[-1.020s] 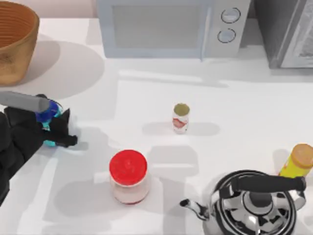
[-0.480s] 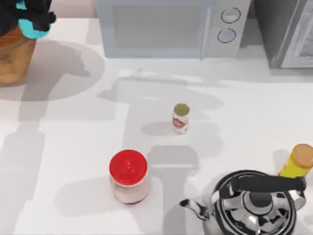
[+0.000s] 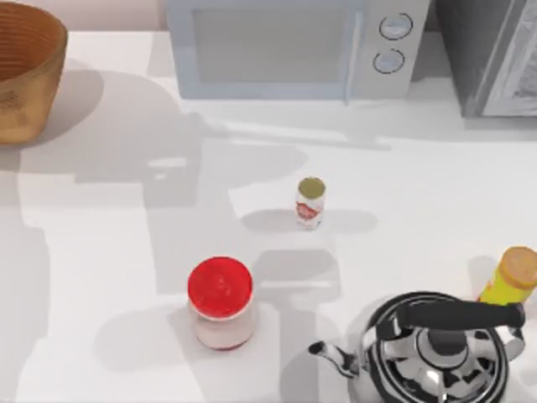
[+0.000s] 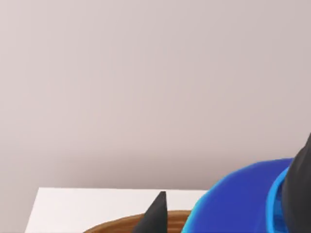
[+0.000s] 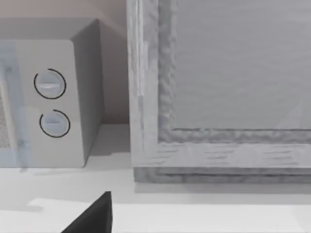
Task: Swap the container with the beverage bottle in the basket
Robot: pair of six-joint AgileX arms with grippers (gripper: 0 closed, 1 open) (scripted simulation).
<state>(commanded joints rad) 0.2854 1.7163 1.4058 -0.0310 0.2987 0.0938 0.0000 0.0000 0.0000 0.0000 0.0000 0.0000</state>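
Little of the AgileX body is seen — matte black fingers (image 4: 154, 213), tapered to a sharp point and flat-sided. A second dark, angular finger (image 5: 95, 217) is seen too — plain, with no markings or cables visible.

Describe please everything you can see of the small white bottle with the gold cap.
The beverage bottle is a tiny white bottle with red label markings and a round olive-gold cap. It looks like plastic. It stands upright on the white table, near the middle, in front of the microwave and beyond the red-lidded jar. Its shadow lies beside it on the table. Nothing touches it except the table, and it is far from the wicker basket at the table's left.
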